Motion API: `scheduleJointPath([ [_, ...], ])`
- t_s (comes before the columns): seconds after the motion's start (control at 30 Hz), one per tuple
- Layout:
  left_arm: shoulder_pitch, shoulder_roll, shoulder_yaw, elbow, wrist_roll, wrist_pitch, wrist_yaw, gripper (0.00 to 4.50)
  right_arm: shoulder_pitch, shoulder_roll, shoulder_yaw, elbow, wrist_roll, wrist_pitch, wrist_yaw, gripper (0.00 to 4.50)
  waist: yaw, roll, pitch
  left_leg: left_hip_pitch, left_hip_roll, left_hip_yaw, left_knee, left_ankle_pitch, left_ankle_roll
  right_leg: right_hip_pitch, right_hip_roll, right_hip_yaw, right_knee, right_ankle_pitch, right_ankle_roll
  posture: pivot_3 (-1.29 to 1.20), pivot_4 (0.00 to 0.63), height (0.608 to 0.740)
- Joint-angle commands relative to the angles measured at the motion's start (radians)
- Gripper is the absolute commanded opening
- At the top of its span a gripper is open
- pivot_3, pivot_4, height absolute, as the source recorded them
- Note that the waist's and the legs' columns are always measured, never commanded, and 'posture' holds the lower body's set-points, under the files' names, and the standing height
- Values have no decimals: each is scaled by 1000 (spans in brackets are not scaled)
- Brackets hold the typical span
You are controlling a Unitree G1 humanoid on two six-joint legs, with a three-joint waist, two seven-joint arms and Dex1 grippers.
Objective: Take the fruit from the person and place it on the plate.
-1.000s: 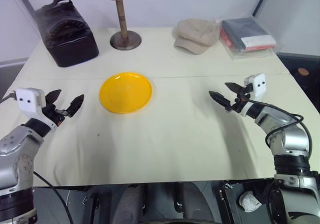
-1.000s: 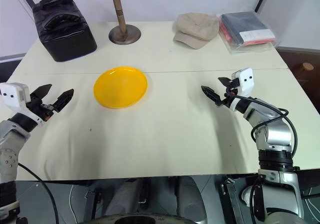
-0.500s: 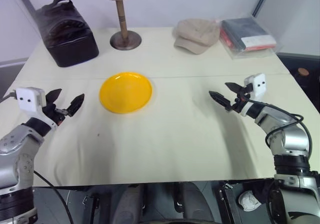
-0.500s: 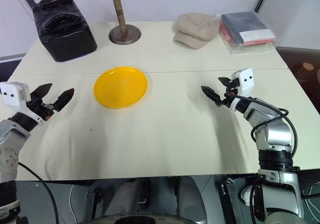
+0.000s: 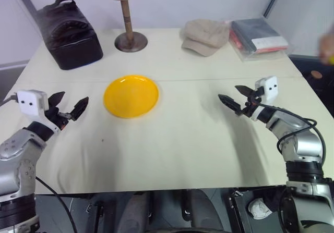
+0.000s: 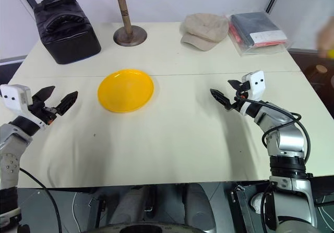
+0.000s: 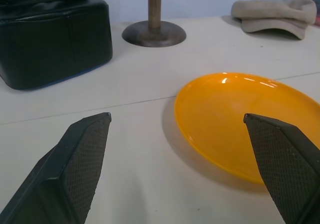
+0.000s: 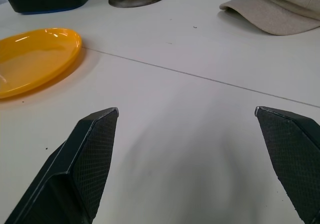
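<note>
Plate (image 5: 131, 95) sits bare on the cream-covered bench (image 5: 172, 139), roughly between the two arms and nearer the left one — judged a clear drop spot within reach of either. Clutter keeps to the far edge, well apart from it: black bag (image 5: 69, 34), wooden stand (image 5: 126, 18), beige cap (image 5: 205, 36), bagged dark folder (image 5: 259, 36).

At the far right edge, a blurred bit of the person's hand (image 5: 327, 46) is in view, with a sliver of yellow at its lower edge (image 5: 331, 59) — probably the fruit, too blurred to be sure. It is well apart from both arms.

Left end effector (image 5: 67, 109): fingers spread wide, gripping nothing, hovering above the cloth and aimed toward the plate. Right end effector (image 5: 237, 100): likewise splayed and unloaded, raised off the bench, nothing between its fingers (image 8: 90, 156).

Judgement: both arms hold a ready pose for the handover — the right sits closer to the incoming hand.
</note>
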Motion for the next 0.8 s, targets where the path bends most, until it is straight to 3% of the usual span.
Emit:
scheduleJointPath([
  [0.03,-10,16,12,-24,1,-13,1,4457,-19,-8,-24,-9,6,-21,-2,4500,0,0,0,0,0,0,0,0,0,0,0,0,0,0,0,0,150,740],
  [0.47,-46,20,-4,-22,-9,-15,-17,4457,-10,-12,-28,-23,10,-16,0,4500,0,0,0,0,0,0,0,0,0,0,0,0,0,0,0,0,150,740],
  [0.7,-118,91,-58,-223,-387,238,-221,4457,8,-28,-40,-53,17,2,-1,4500,0,0,0,-1,0,0,0,0,0,0,-1,0,-2,0,0,0,150,740],
  [0.8,-157,133,-81,-202,-411,278,-253,4457,18,-33,-47,-68,21,11,-5,4500,-2,0,0,-1,0,0,0,0,0,0,0,0,-2,0,0,0,150,740],
])
